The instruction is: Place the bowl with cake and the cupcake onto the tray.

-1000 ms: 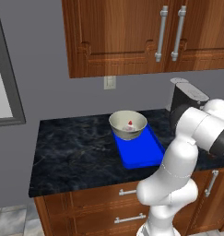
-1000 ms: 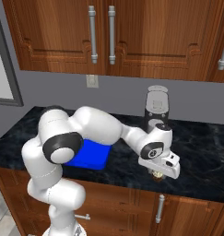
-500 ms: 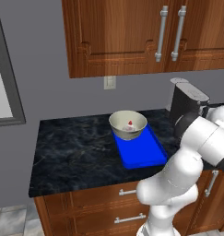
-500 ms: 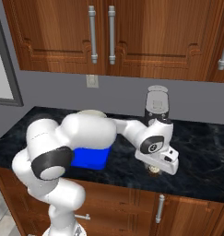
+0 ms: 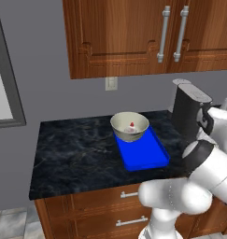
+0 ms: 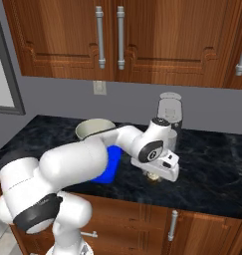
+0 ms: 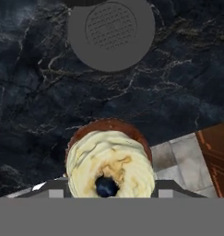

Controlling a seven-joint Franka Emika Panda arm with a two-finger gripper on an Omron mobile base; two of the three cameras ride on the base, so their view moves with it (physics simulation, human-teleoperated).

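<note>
Cupcake sits directly under the downward-pointing gripper.

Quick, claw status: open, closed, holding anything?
Claw: low over the counter, closed around the cupcake, which sits between its tips in the hand view.

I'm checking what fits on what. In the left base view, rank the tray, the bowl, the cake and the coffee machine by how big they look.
Largest to smallest:
1. coffee machine and tray: close in apparent size, so I won't rank them
2. bowl, standing on the tray's far end
3. cake, a tiny piece inside the bowl
</note>
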